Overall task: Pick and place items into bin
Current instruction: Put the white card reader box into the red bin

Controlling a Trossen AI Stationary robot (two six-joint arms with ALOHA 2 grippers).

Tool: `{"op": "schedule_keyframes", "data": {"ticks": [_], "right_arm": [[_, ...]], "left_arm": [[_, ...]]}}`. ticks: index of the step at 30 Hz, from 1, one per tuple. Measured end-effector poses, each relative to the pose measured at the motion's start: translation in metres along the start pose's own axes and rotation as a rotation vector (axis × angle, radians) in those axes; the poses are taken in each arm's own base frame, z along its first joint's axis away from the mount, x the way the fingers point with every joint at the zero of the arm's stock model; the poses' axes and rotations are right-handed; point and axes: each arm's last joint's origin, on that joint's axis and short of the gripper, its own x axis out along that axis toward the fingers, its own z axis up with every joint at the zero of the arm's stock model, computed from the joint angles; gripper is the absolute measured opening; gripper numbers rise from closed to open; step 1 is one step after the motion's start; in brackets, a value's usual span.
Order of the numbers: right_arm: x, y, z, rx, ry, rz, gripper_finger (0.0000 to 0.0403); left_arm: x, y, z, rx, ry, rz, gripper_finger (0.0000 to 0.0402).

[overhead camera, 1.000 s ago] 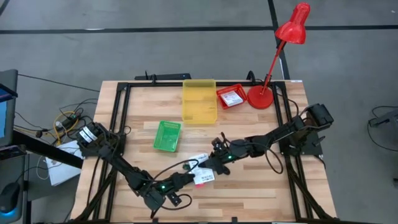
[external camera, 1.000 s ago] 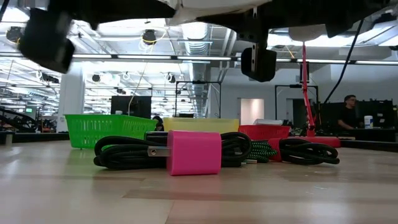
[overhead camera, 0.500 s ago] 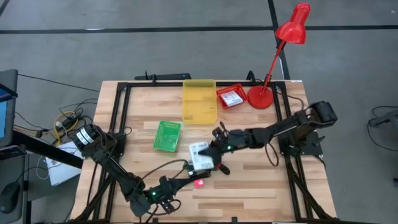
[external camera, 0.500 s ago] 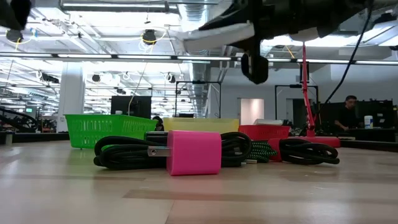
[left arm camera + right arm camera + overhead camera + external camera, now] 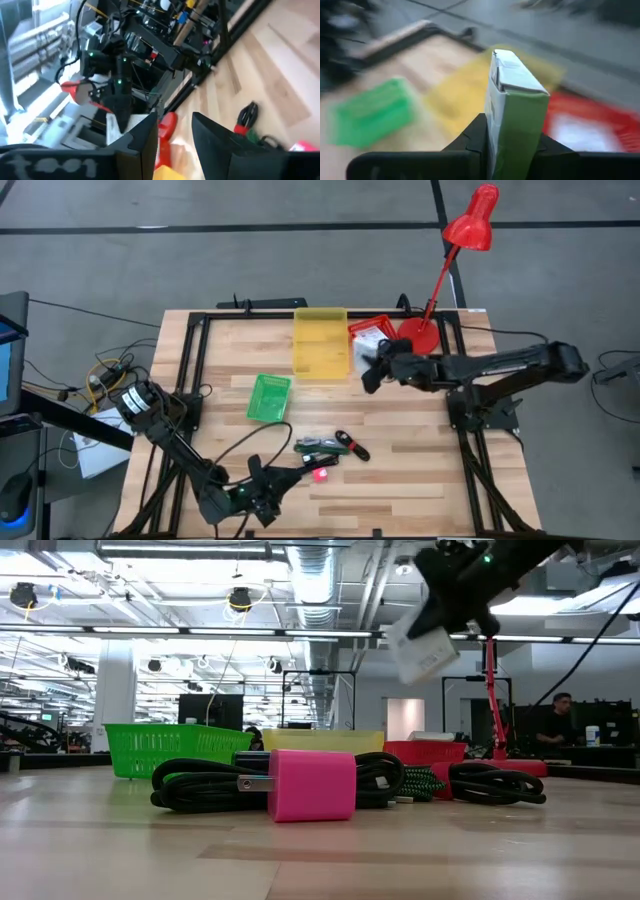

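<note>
My right gripper [image 5: 368, 370] is up over the table's far middle, between the yellow bin [image 5: 320, 340] and the red bin [image 5: 372, 335], shut on a small white packet [image 5: 422, 650] with a green side [image 5: 520, 120]. My left gripper [image 5: 272, 492] stands open near the table's front edge, with nothing between its fingers [image 5: 175, 131]. A bundle of black cables with green and red parts [image 5: 330, 446] and a pink plug [image 5: 321, 474] lie on the table just beyond it. The green bin [image 5: 270, 398] stands left of the middle. My right gripper pinches the white packet between its two fingers, one on each side, at the end nearest the wrist [image 5: 512, 142]. The fingers slant down from the table's right side. The packet is lifted clear of the table and hangs tilted below the fingers [image 5: 440, 615].
A red desk lamp [image 5: 440, 280] stands on its round base at the far right, beside the red bin. Black frame rails [image 5: 190, 380] run along the table's edges. Bare wood lies between the cables and the bins.
My right gripper has taken the white packet from my left gripper in the air above the cables and carried it up and toward the far edge, rolling its wrist on the way. My left gripper has drawn back toward the near left corner. The cables and the pink plug stay on the table.
</note>
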Motion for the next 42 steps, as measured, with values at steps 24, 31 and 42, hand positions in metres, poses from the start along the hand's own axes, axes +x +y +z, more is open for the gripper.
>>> {"op": "schedule_keyframes", "data": {"ticks": [24,31,42], "right_arm": [[0.071,-0.048,-0.011,-0.758,0.241,-0.415,0.0043],[0.089,-0.055,-0.006,-0.896,0.32,-0.434,0.0043],[0.112,-0.064,-0.002,-1.019,0.411,-0.366,0.0043]], "left_arm": [[-0.001,0.006,0.009,-0.611,-0.156,-0.09,0.0112],[0.0,0.01,0.011,-0.727,-0.205,-0.113,0.0112],[0.009,0.012,0.008,-0.792,-0.193,-0.102,0.0112]]}}
